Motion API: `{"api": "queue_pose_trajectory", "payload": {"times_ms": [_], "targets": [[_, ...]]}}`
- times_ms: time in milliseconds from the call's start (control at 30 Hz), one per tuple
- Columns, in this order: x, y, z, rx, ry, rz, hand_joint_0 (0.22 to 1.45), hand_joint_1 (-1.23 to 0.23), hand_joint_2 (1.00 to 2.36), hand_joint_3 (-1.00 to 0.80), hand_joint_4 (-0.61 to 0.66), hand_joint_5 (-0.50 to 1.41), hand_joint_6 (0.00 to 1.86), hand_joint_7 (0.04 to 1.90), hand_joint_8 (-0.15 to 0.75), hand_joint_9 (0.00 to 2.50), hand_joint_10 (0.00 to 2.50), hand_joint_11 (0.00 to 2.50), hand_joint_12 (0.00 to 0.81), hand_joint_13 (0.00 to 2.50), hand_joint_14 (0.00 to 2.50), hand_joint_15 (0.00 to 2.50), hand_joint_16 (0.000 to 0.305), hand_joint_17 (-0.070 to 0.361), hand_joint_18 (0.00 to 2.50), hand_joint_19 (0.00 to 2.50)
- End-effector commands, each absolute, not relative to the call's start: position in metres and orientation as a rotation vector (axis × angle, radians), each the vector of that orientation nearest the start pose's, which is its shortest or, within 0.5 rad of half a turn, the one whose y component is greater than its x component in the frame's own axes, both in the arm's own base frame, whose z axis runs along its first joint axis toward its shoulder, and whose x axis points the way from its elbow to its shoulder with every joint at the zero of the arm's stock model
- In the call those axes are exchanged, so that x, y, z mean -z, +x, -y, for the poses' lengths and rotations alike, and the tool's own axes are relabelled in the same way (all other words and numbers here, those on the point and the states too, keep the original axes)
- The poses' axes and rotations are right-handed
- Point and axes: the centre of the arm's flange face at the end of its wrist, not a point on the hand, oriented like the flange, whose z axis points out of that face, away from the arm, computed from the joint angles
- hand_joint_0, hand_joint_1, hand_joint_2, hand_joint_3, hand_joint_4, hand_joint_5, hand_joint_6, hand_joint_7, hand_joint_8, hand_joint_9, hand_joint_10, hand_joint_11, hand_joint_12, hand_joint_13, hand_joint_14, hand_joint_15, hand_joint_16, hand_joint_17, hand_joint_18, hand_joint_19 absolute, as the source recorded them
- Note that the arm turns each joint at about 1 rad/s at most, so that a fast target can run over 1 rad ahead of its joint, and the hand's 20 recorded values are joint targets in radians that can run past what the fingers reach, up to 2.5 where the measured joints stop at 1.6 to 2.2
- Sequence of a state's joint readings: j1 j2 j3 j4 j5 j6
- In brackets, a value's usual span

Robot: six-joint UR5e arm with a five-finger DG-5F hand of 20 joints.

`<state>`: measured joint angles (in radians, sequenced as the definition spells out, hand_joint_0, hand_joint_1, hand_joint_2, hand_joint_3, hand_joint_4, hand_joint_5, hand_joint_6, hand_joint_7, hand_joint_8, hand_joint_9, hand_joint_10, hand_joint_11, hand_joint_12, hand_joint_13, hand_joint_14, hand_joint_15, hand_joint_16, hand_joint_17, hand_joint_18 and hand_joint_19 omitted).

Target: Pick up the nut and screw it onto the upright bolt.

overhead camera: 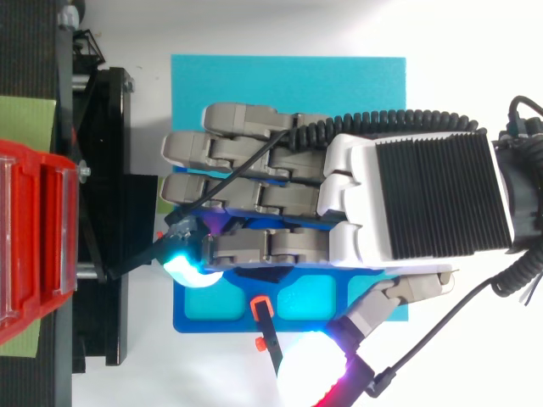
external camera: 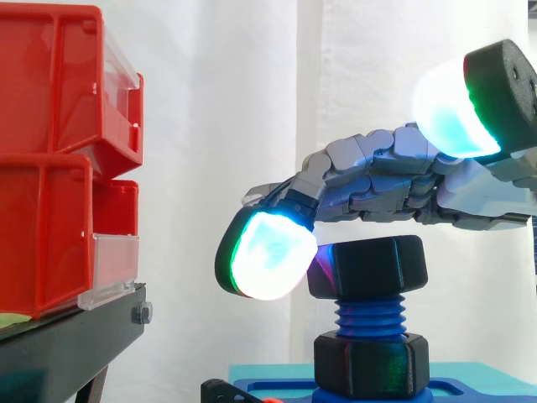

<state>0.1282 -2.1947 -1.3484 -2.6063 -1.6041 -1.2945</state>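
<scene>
A white curtain (external camera: 218, 126) covers the whole background of the side view. At the left of that frame, two red bins (external camera: 50, 159) are stacked one on the other, each with a clear front lip. They stand on a black stand (external camera: 59, 348) in the lower left corner.

The hand (overhead camera: 416, 195) comes in from the right edge of both views. In the top view it covers the middle of the frame, with its fingers side by side and pointing to the left. The fingers are stretched out nearly straight. The thumb (overhead camera: 373, 309) is spread well apart from them, toward the bottom edge, so the hand is not closed on anything.

Under the hand lies a teal board (overhead camera: 288, 80), and on it a blue fixture (overhead camera: 204, 320) with shallow pockets.

In the lower centre of the side view, the blue bolt (external camera: 369, 317) stands upright. The black nut (external camera: 367, 267) sits on the top of its thread, directly below the fingers. I cannot tell if they touch it. One glowing fingertip (external camera: 267, 254) hangs just to the left of the nut. A lower black nut (external camera: 372, 365) sits at the foot of the bolt.
</scene>
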Motion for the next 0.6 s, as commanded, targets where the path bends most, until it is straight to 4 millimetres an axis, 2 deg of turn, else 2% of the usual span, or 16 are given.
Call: {"api": "queue_pose_trajectory", "payload": {"times_ms": [0, 133, 567], "targets": [[-0.268, 0.732, 0.038, -0.355, 0.082, -1.445, 0.43, 0.07, 1.00, -0.50, 0.15, -0.15, 0.50, 0.82, 0.242, 0.26, 0.00, 0.00, 0.355, 0.00, 0.00, 0.00, 0.047, 0.105, 0.00, 0.00], [-0.268, 0.732, 0.041, -0.354, 0.083, -1.448, 0.44, 0.02, 1.00, -0.50, 0.19, -0.12, 0.50, 1.04, 0.272, 0.39, 0.00, 0.00, 0.320, 0.11, 0.00, 0.00, 0.039, 0.087, 0.00, 0.00], [-0.268, 0.730, 0.065, -0.342, 0.085, -1.442, 0.45, -0.01, 1.00, -0.50, 0.18, -0.09, 0.50, 1.20, 0.282, 0.47, 0.00, 0.00, 0.293, 0.18, 0.00, 0.00, 0.034, 0.077, 0.00, 0.00]]}}
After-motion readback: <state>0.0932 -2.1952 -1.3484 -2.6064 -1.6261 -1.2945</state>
